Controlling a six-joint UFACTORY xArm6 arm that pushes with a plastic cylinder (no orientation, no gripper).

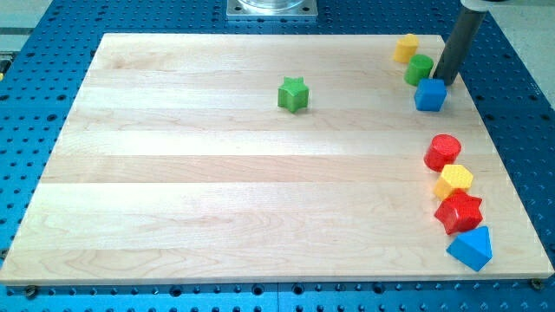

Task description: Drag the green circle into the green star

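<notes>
The green circle [419, 68] sits near the board's top right corner. The green star [293, 94] lies well to its left, at the upper middle of the board. My rod comes down from the view's top right; my tip [444, 80] rests just right of the green circle, behind the top edge of the blue cube [430, 95], which hides its very end.
A yellow block [405, 47] sits above and left of the green circle. Down the right edge lie a red cylinder [443, 152], a yellow hexagon [454, 180], a red star [459, 211] and a blue triangular block [472, 248]. The wooden board [217, 173] lies on a blue perforated table.
</notes>
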